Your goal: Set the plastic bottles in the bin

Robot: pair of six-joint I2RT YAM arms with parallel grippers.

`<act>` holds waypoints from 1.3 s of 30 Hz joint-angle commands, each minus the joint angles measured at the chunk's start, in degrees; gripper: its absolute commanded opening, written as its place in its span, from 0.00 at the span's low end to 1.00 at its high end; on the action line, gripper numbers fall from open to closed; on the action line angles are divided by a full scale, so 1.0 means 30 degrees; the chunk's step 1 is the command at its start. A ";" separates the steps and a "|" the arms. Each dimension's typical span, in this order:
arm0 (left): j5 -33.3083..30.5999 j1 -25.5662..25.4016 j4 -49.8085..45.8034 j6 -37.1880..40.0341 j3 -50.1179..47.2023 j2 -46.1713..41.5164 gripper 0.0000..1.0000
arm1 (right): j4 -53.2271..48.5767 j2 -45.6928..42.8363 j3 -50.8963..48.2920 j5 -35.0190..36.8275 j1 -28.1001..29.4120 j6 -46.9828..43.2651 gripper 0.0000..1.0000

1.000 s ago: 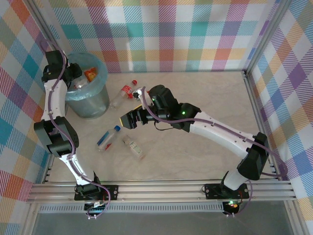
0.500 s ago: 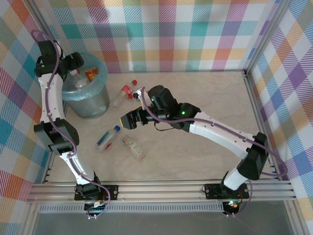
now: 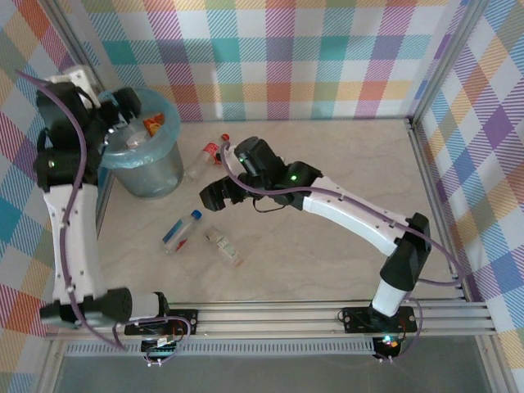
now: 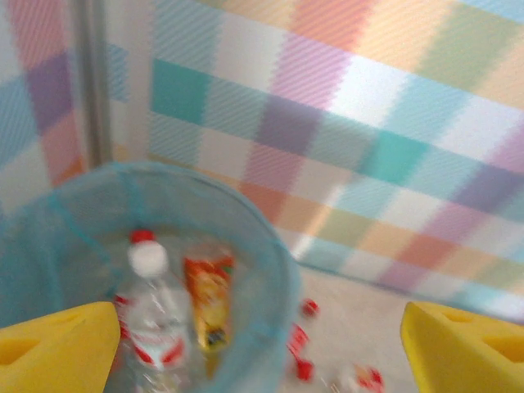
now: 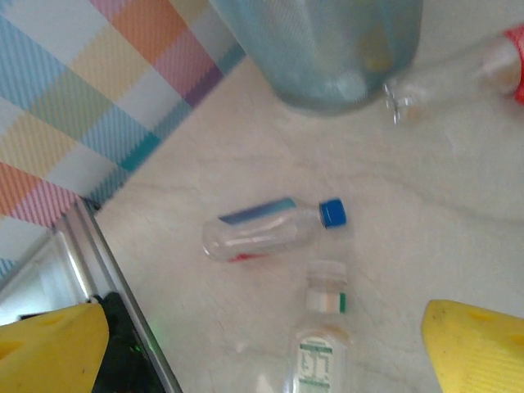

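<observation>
**Both grippers gape as bottles lie scattered on table**

The left gripper [image 3: 123,109] hovers at the rim of the bin [image 3: 151,173], its yellow fingers [image 4: 57,344] spread wide and holding nothing. Inside the blue-lined bin lie a clear bottle [image 4: 155,315] and an orange packet [image 4: 209,299]. The right gripper [image 3: 214,195], its fingers [image 5: 479,348] likewise apart and empty, hangs above the table [image 3: 344,155], over a blue-capped bottle [image 5: 270,229] and a green-labelled bottle [image 5: 323,348] lying just beside it. A red-capped bottle [image 3: 205,157] lies near the bin.

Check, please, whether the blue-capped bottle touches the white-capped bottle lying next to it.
Apart. The right wrist view shows bare table between the blue-capped bottle and the white-capped bottle.
</observation>
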 commanded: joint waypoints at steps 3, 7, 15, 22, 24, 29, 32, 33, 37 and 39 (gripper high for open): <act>-0.0058 -0.3130 -0.0608 0.0936 -0.4087 -0.2516 0.87 | -0.1376 0.1134 -0.1653 -0.0586 0.0401 -0.0010 0.94; 0.0576 -0.5068 -0.1379 0.0314 -0.6624 -0.4089 0.87 | -0.1442 0.2074 -0.2716 -0.0298 0.1344 0.0292 0.93; 0.2515 -0.6794 -0.2116 -0.1242 -1.0624 -0.5808 0.86 | -0.2168 0.4323 -0.3068 0.1678 0.2818 0.0731 0.92; 0.2683 -0.6860 -0.2832 -0.1239 -1.1801 -0.6767 0.86 | -0.2513 0.5516 -0.3354 0.2172 0.3051 0.0782 0.90; 0.2676 -0.6856 -0.2942 -0.1209 -1.1929 -0.6890 0.86 | -0.2643 0.5834 -0.3289 0.2178 0.3084 0.0798 0.88; 0.2479 -0.6856 -0.2981 -0.1312 -1.2115 -0.6980 0.86 | -0.2818 0.6319 -0.3164 0.2362 0.3115 0.0845 0.79; 0.2392 -0.6856 -0.3023 -0.1327 -1.2055 -0.6938 0.86 | -0.2814 0.6323 -0.3126 0.2484 0.3113 0.0828 0.69; 0.2304 -0.6856 -0.3081 -0.1327 -1.2012 -0.6922 0.87 | -0.2845 0.6292 -0.3134 0.2543 0.3113 0.0801 0.66; 0.2076 -0.6856 -0.3377 -0.1428 -1.1467 -0.6782 0.86 | -0.3144 0.5682 -0.3307 0.3043 0.3113 0.0822 0.57; 0.2376 -0.6856 -0.3420 -0.1595 -1.1077 -0.6655 0.86 | -0.3273 0.4990 -0.3604 0.3367 0.3113 0.0839 0.57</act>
